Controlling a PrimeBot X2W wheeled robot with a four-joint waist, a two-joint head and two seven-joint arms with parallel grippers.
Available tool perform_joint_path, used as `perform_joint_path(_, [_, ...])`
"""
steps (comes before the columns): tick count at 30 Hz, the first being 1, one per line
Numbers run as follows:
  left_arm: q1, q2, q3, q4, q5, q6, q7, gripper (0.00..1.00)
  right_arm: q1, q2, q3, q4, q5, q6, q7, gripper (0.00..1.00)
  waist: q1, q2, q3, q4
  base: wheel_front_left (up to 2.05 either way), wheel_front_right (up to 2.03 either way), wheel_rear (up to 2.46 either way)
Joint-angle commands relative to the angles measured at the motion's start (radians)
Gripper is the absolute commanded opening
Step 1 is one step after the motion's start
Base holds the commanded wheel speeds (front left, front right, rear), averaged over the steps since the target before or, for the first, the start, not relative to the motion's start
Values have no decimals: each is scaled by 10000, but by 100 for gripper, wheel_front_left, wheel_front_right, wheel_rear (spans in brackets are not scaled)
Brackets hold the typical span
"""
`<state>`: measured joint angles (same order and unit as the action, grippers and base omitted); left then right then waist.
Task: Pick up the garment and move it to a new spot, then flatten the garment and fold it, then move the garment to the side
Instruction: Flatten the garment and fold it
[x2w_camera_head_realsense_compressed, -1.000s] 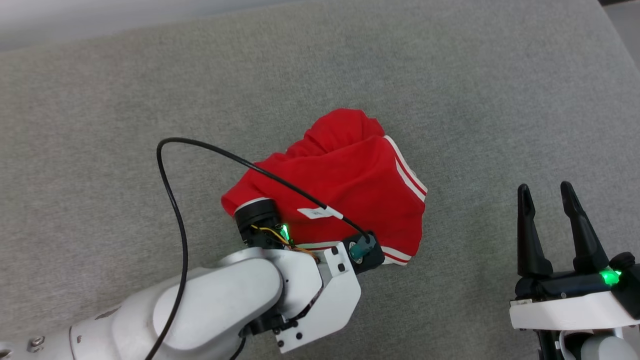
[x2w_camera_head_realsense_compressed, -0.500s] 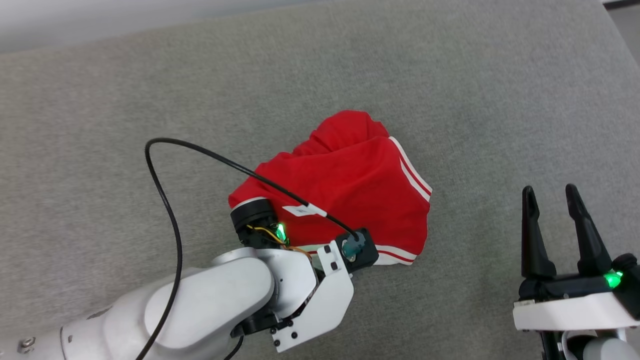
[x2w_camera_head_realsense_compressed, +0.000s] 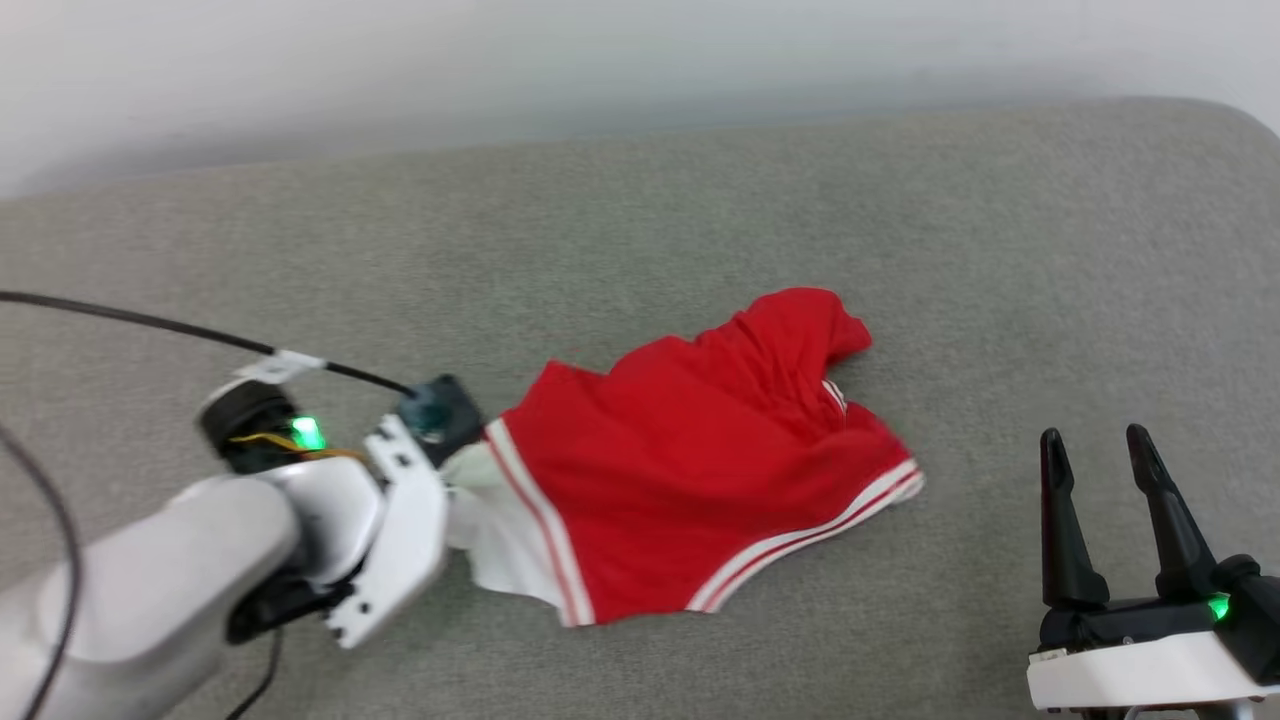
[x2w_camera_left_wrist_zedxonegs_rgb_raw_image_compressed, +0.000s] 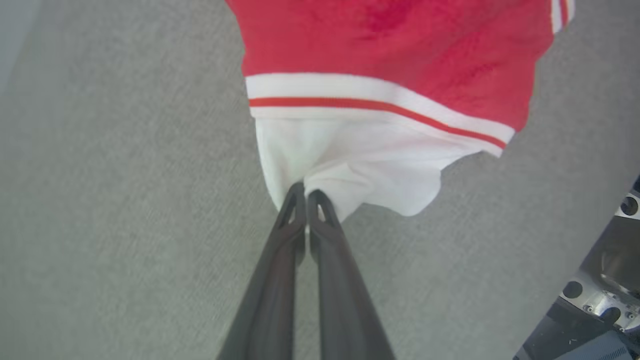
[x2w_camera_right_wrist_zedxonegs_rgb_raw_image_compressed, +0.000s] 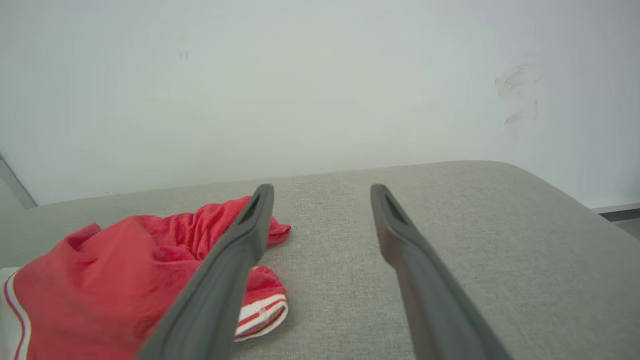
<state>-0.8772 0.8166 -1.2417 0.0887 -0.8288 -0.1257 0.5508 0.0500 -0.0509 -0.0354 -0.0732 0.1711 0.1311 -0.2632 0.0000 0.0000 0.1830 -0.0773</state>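
Left hand (x2w_camera_left_wrist_zedxonegs_rgb_raw_image_compressed: 306, 197) is pinching the red jersey T-shirt (x2w_camera_head_realsense_compressed: 700, 450) by its white sleeve (x2w_camera_left_wrist_zedxonegs_rgb_raw_image_compressed: 350, 160), shirt sprawling between both hands; right hand (x2w_camera_head_realsense_compressed: 1095, 440) is hanging wide open.

red garment (x2w_camera_head_realsense_compressed: 700, 450), rumpled — white sleeve pinched

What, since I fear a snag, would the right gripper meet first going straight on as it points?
Likely nothing near: the open right gripper points over bare grey cushion toward the wall; the garment lies off to its left. Depth is unclear.
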Motion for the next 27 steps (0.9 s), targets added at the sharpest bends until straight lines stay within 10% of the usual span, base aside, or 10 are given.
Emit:
perform_joint_path(1, [189, 119, 67, 82, -66, 66, -73, 0, 133, 14, 3, -42, -82, -5, -24, 100, 0, 0, -174, 207, 0, 0, 0])
perform_joint_path(8, [730, 1305, 394, 1180, -761, 395, -268, 0, 178, 14, 8, -21, -191, -5, -24, 100, 0, 0, -25, 269, 0, 0, 0])
perform_joint_path(15, [1257, 1188, 494, 2360, -1245, 775, -558, 0, 122, 14, 45, 26, -319, -5, -24, 100, 0, 0, 209, 223, 0, 0, 0])
perform_joint_path(16, [1299, 1081, 559, 2437, -1266, 835, -776, 60, 144, 14, 44, 39, -331, -5, -24, 100, 0, 0, 176, 251, 0, 0, 0])
perform_joint_path(17, [1303, 970, 634, 2493, -1219, 918, -1059, 100, 168, 14, 26, 55, -364, -5, -24, 100, 0, 0, 122, 294, 0, 0, 0])
perform_joint_path(27, [1719, 1117, 1339, 1777, -478, 2170, -4038, 100, 127, 12, -312, -130, -926, -7, -24, 100, 0, 0, -1162, 963, 0, 0, 0])
